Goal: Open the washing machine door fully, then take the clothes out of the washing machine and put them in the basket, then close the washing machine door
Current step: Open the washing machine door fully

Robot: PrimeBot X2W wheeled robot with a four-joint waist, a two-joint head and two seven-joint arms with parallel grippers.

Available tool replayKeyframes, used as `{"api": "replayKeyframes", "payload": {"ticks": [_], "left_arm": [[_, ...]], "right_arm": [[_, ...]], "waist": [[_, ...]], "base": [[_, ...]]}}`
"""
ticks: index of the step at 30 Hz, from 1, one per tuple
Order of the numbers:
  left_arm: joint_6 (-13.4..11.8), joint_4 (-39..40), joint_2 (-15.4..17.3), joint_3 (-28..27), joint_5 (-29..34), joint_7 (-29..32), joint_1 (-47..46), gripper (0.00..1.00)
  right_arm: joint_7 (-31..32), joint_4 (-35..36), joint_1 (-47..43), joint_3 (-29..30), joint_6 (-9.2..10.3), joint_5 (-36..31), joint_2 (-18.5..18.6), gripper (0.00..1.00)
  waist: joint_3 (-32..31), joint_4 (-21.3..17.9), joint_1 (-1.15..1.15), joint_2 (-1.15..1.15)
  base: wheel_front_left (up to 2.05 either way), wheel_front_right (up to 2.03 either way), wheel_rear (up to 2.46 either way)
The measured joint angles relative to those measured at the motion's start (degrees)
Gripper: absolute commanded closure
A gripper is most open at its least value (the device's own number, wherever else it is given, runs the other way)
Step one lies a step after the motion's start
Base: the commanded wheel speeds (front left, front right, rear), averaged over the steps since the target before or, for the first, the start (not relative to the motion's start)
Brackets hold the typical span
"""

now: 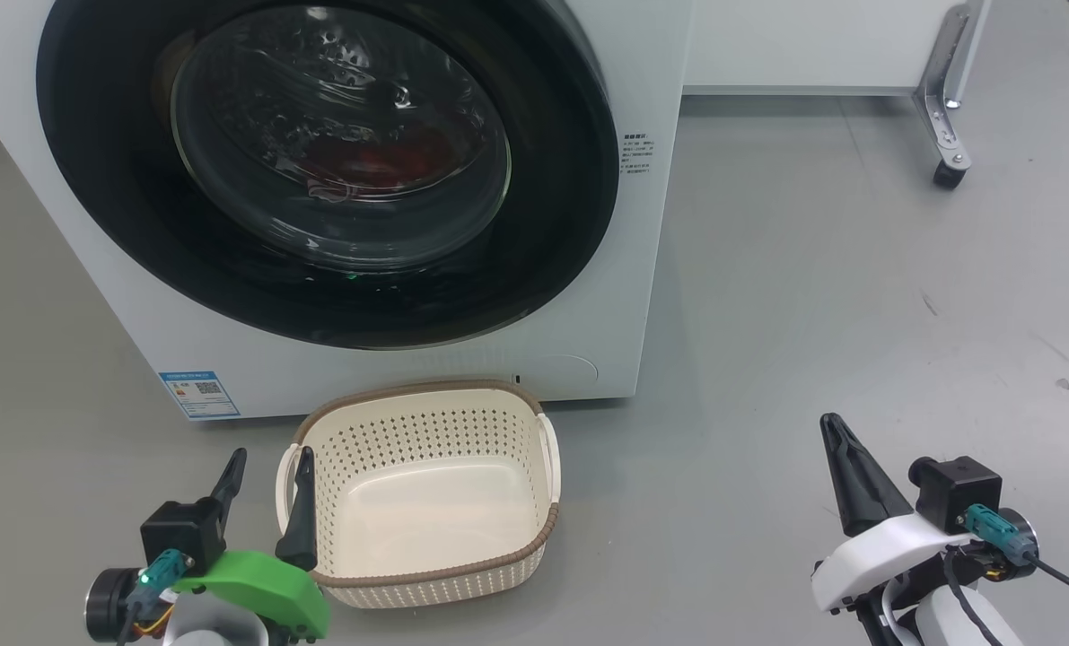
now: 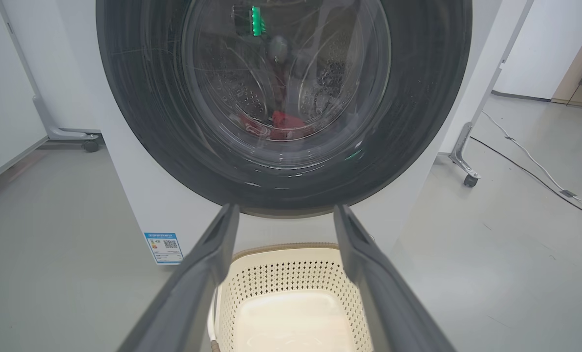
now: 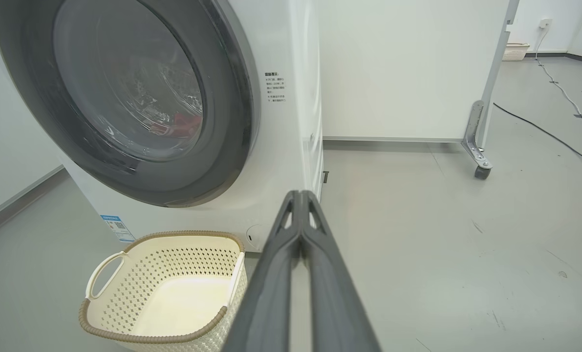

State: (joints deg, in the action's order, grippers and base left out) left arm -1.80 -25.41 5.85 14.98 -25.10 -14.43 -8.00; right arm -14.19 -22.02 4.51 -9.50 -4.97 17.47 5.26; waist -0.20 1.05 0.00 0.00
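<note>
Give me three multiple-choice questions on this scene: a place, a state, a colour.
1. Where stands the cream perforated plastic basket? A) on the grey floor before the white washing machine B) on its top C) inside it
2. How is the round glossy black door? A) wide open B) taken off C) closed
3. Which colour are the fabric clothes inside? A) blue B) red C) yellow
Answers: A, floor below the door; C, it lies flush on the front; B, red shows through the door.

The basket (image 1: 426, 431) sat on the floor (image 1: 812, 314) just before the washing machine (image 1: 651, 269). The clothes (image 1: 381, 157) lay inside the washing machine, behind its closed door (image 1: 103, 179).
</note>
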Motion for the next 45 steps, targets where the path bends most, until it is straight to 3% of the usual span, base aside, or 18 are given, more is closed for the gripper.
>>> {"api": "replayKeyframes", "payload": {"ticks": [8,14,20,28,35,40,45], "left_arm": [[0.0,0.01,-0.47,-0.12,0.02,0.0,-0.02,0.0],[0.0,0.25,-0.79,-0.23,0.41,0.0,-0.21,0.0],[0.01,1.25,-0.94,-0.22,0.53,0.0,-1.51,0.0],[0.42,2.45,-1.27,0.11,1.27,-0.01,-3.24,0.0],[0.59,3.88,-1.4,0.23,1.59,-0.01,-5.31,0.0],[0.62,5.13,-1.49,0.23,2.11,-0.01,-6.56,0.0],[1.13,5.83,-1.71,0.59,2.21,-0.01,-8.04,0.0]], "right_arm": [[0.0,-0.18,0.0,0.54,-0.46,0.33,-0.35,1.0],[0.0,-0.24,0.01,2.86,-0.99,6.1,-1.96,1.0],[0.01,-1.0,0.37,6.17,-1.54,18.25,-2.87,1.0],[5.37,-0.55,5.49,9.65,-2.01,46.57,-2.98,1.0],[9.87,1.04,10.81,10.5,-2.01,62.93,-2.91,1.0],[13.04,1.87,16.19,12.14,-2.01,70.5,-2.86,1.0],[16.33,1.89,21.27,13.85,-2.01,72.81,-2.57,1.0]], "waist": [[0.16,0.09,0.0,0.0],[0.51,0.2,0.0,0.0],[1.79,0.54,0.0,0.0],[4.23,1.4,0.0,0.0],[6.5,2.59,0.0,0.0],[8.7,3.58,0.0,0.0],[11.08,4.59,0.0,0.0]], "base": [[0.0,0.0,0.0],[0.0,0.0,0.0],[0.0,0.0,0.0],[0.0,0.0,0.0],[0.0,0.0,0.0],[0.0,0.0,0.0],[0.0,0.0,0.0]]}}
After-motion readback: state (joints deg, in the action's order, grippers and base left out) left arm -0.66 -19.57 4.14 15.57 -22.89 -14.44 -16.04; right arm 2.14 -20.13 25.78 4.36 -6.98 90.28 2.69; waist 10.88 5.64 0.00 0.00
